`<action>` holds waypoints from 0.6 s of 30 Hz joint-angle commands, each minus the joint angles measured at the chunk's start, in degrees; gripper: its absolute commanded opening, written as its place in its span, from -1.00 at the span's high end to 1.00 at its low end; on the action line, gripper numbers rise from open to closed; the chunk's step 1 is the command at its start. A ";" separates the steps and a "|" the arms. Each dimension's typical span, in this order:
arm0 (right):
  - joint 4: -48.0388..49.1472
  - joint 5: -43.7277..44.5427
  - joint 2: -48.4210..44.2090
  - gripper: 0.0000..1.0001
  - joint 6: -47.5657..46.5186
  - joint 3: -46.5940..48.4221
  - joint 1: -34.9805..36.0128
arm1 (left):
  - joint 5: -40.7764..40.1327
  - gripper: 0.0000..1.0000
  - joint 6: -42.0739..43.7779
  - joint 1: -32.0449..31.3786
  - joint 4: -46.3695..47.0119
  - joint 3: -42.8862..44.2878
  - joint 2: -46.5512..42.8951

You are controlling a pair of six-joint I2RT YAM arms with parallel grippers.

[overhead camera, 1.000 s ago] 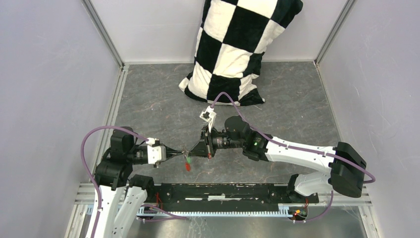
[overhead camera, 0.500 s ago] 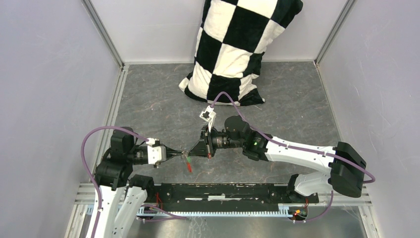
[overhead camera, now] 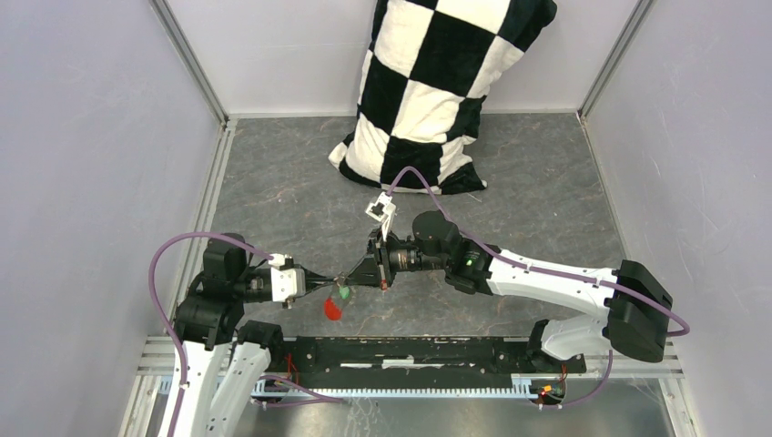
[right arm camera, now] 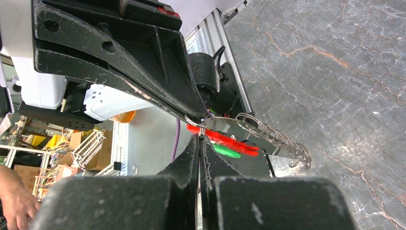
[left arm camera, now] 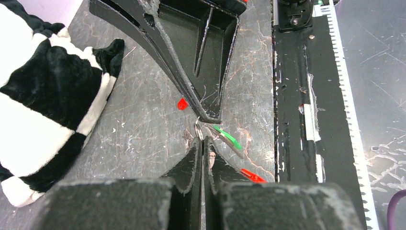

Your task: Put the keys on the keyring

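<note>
Well nearer than the pillow, off toward its left side: left gripper, closed tight, pinching a thin wire ring of the keyring. Hanging just under that pinch, on the side away from the pillow: green key, then red fob lowest. Tip to tip with the first claw, straight out from the pillow's near edge: right gripper, likewise clamped shut on the same wire ring.
</note>
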 commanded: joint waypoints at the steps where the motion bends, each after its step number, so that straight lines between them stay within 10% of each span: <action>1: 4.17 1.45 -0.06 1.00 0.23 3.47 -0.21 | 1.71 0.96 2.66 0.12 -0.70 -0.42 -0.45; 18: 1.97 3.08 -0.04 1.00 -1.43 6.29 0.13 | -0.19 0.96 4.68 0.12 -2.34 -0.89 -0.45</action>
